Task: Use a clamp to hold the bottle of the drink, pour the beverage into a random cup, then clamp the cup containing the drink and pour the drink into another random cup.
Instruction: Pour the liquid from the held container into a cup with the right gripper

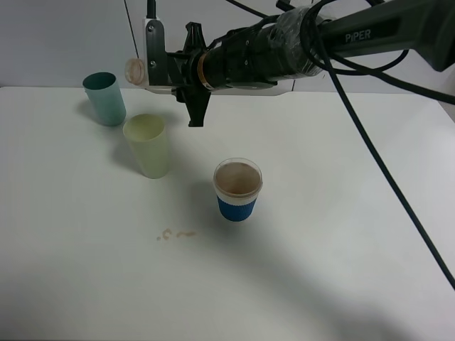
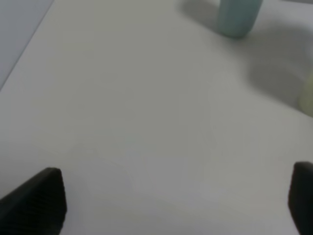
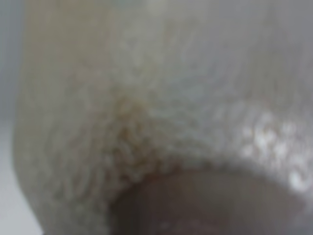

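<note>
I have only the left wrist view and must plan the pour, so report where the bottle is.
Observer: The right gripper holds the bottle tipped on its side in the air, mouth toward the left of the high view.
Operator: Name what stands outside my frame.
Observer: A blue-sleeved paper cup, brown inside, stands right of the pale yellow-green tumbler.
Operator: Report any spill.
Observer: A few brownish spots lie on the table in front of that tumbler.

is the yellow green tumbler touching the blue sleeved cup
Apart. The exterior high view shows a plain strip of bare table between the pale yellow-green tumbler and the blue-sleeved paper cup.
</note>
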Available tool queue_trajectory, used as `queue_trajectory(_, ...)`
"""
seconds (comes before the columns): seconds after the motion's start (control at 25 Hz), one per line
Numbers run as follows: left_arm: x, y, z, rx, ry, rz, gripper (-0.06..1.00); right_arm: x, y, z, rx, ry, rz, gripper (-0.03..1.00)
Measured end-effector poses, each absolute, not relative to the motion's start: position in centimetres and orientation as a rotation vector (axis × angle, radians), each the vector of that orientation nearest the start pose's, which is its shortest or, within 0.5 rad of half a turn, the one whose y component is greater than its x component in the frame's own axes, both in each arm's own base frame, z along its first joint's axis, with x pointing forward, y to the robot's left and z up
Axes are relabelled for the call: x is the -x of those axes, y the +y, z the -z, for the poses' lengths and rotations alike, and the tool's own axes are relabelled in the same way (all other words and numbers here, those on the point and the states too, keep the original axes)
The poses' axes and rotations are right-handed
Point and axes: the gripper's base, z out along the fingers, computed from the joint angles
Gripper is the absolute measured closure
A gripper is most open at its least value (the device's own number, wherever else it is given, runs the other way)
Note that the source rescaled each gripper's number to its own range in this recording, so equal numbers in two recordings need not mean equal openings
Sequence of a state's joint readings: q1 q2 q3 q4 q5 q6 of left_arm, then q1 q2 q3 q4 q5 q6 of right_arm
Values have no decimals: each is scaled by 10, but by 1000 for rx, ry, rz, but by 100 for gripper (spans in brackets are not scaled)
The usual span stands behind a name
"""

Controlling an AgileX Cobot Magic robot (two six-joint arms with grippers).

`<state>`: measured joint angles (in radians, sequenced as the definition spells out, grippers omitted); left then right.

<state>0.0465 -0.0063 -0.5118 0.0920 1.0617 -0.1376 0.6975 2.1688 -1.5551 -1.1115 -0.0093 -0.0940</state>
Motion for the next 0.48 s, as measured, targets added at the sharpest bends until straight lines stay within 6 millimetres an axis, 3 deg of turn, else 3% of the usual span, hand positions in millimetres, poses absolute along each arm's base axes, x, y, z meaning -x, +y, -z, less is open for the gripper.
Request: queue_trajectory(0.48,8,7,-281,191,2015,-52,19,-379,324,-176,1785,1152,336,97)
